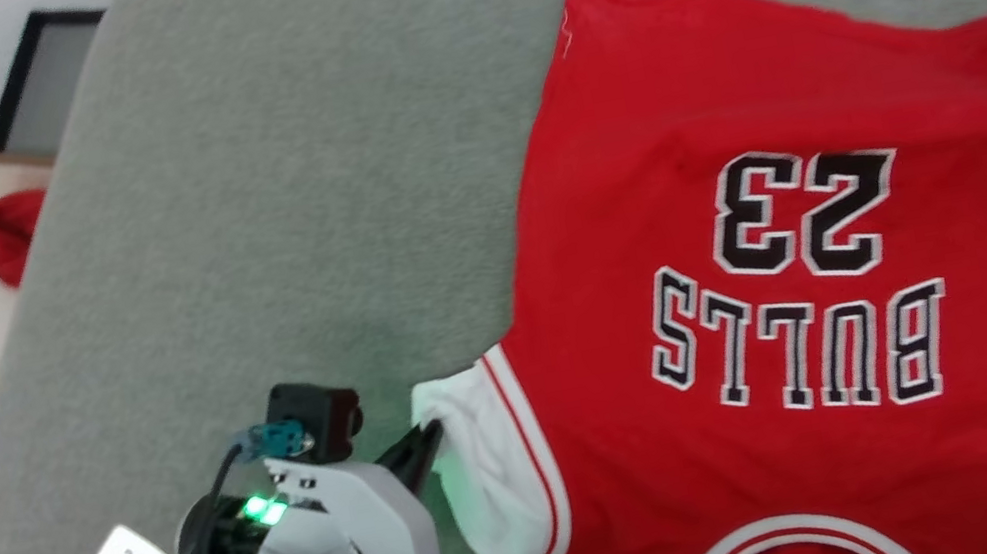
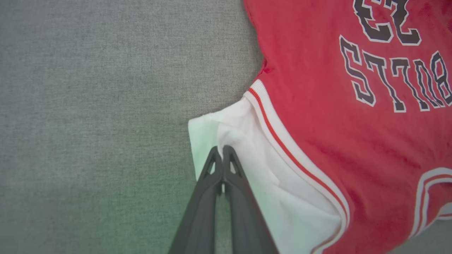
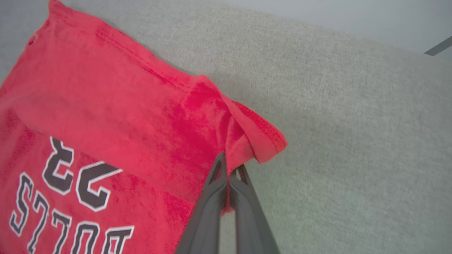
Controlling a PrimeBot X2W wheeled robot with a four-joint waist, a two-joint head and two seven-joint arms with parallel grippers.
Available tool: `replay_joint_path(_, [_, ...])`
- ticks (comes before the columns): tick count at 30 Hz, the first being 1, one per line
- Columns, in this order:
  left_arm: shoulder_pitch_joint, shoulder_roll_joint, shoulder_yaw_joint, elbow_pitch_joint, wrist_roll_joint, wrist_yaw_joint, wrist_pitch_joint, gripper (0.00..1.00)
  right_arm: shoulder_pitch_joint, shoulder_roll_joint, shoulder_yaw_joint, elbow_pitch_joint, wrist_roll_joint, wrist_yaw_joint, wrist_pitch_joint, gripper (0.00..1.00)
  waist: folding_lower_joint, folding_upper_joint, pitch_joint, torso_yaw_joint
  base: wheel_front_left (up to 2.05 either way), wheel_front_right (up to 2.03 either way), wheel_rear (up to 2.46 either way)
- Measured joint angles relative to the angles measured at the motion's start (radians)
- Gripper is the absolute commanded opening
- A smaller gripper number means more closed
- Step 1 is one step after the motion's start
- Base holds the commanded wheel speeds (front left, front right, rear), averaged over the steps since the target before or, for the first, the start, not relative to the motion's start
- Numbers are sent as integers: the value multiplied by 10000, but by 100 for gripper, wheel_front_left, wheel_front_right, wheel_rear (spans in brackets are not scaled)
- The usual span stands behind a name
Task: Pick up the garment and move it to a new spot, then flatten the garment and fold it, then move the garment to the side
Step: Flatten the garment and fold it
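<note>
Garment (image 1: 727, 104): lying lettering-up on the right half of the grey fabric surface (image 1: 268, 205), collar near, hem far.
Left tool (image 2: 222, 153): fingers pressing together, pinching the white sleeve (image 2: 254, 141) at the left.
Right tool (image 3: 229, 168): pinching the far right hem corner (image 3: 263, 141), which is bunching.
Step, as judged: flattening is under way. The next move is calling for drawing both grips apart and smoothing the ridge.
</note>
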Motion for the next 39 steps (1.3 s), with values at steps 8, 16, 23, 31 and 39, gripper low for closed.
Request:
replay_joint_path(8, [502, 562, 199, -506, -98, 487, -19, 0, 2972, 236, -506, -2671, 688, -2, -140, 0, 0, 0, -477, -1011, 0, 0, 0])
replay_joint_path(16, [876, 876, 286, -924, -171, 867, -17, 0, 5773, 1264, -1361, -3718, 627, 0, -786, 0, 0, 0, -868, -1828, 0, 0, 0])
replay_joint_path(23, [922, 972, 295, -1101, -171, 993, 4, 0, 6816, 1820, -1492, -3352, 301, 0, -1632, 0, 0, 0, -988, -2244, 0, 0, 0])
replay_joint_path(31, [918, 943, 295, -1118, -184, 997, 13, 0, 6638, 1896, -1164, -2261, -334, 6, -2824, 100, 0, 0, -940, -2288, 0, 0, 0])
replay_joint_path(39, [920, 901, 284, -1141, -203, 997, -2, 0, 6489, 1710, -1137, -2470, -587, 6, -3183, 100, 0, 0, -972, -2276, 0, 0, 0])
